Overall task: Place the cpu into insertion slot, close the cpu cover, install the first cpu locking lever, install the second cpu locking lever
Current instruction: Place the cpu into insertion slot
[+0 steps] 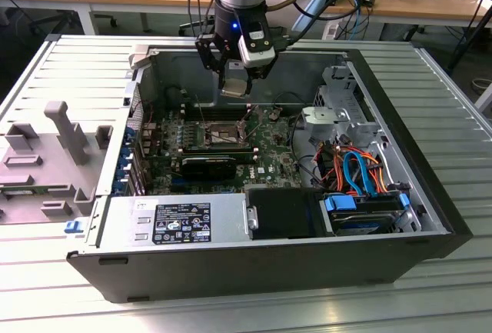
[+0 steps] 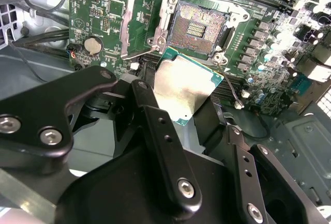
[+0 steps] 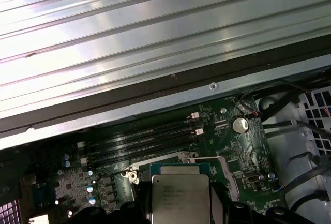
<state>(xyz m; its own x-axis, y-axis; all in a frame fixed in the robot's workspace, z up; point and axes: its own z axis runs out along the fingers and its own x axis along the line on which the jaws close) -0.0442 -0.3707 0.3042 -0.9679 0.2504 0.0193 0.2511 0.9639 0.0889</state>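
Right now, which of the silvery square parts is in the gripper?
The cpu, the solid plate with green edging, clamped in the gripper. The cpu cover is a windowed frame standing open beside the bare insertion slot.

The insertion slot (image 2: 199,27) lies open from above, its cpu cover (image 2: 166,17) standing upright along one edge. A thin locking lever (image 2: 228,81) juts up just beside the slot, near the cpu (image 2: 181,79) clamped in the tool (image 2: 182,105).
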